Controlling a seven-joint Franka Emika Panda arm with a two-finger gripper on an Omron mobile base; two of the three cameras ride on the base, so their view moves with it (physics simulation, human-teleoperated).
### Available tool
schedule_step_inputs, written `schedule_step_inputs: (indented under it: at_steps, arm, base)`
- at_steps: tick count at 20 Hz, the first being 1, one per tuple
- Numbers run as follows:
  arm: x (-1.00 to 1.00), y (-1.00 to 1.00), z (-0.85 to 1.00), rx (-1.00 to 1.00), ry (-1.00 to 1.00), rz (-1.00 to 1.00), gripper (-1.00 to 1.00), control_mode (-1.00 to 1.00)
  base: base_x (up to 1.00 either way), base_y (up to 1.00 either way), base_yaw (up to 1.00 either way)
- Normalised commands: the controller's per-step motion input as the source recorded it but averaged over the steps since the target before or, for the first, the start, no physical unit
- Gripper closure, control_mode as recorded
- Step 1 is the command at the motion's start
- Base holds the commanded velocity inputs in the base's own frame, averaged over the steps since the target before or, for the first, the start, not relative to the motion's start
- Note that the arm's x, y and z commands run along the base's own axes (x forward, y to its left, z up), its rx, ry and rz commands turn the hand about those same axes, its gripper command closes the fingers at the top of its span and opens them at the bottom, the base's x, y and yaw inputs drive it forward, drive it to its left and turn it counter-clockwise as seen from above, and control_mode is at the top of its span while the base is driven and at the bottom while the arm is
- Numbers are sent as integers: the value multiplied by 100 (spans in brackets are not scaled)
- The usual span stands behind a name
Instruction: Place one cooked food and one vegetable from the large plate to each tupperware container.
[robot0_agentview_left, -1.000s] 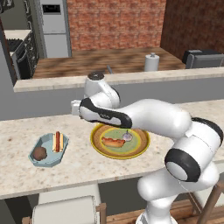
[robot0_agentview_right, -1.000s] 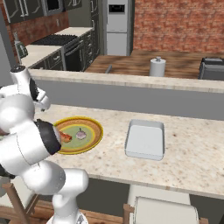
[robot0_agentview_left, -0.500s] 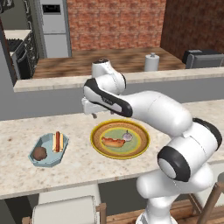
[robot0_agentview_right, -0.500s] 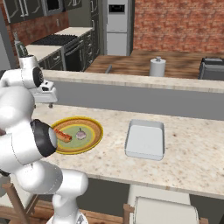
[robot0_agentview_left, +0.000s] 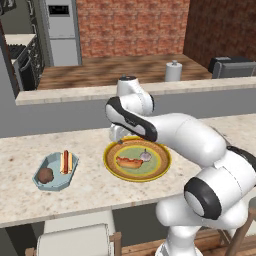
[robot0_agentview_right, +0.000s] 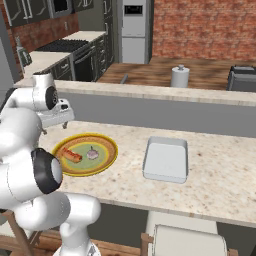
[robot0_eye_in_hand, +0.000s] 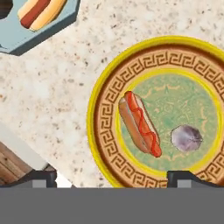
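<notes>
Tool (robot0_eye_in_hand: 112, 177) hanging open and empty above the large plate (robot0_eye_in_hand: 105, 144), only its two dark fingertips (robot0_eye_in_hand: 41, 177) peeking up at the bottom of the hand view. On the plate: one hot dog (robot0_eye_in_hand: 139, 124) and, just beside it, the pale whitish-purple bulb (robot0_eye_in_hand: 186, 138). Blue octagonal tray (robot0_eye_in_hand: 30, 33) cut off at the hand view's corner, its hot dog (robot0_eye_in_hand: 40, 11) partly out of frame. From the left base view, that tray (robot0_agentview_left: 50, 183) whole on the counter (robot0_agentview_left: 20, 150), holding a hot dog and a brown round lump (robot0_agentview_left: 45, 175). From the right base view, the grey-white rectangular container (robot0_agentview_right: 166, 159) empty, well apart from the plate.
</notes>
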Motion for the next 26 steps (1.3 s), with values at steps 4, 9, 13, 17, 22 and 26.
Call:
schedule_step_inputs:
  at_steps: [4, 9, 13, 17, 22, 26]
  arm:
    - [60, -5, -36, 3, 21, 37, -100, -100]
    - [72, 1, -43, 0, 17, 18, -100, -100]
    - [56, 0, -58, 0, 12, 8, -100, -100]
    - [27, 0, -75, -1, 1, 0, -100, -100]
    - [22, 0, -67, -1, 0, 0, -100, -100]
    - [-33, 0, -54, -5, 0, 0, -100, -100]
  base:
    - [0, 0, 0]
    - [0, 0, 0]
    - [0, 0, 0]
    - [0, 0, 0]
    - [0, 0, 0]
    - [0, 0, 0]
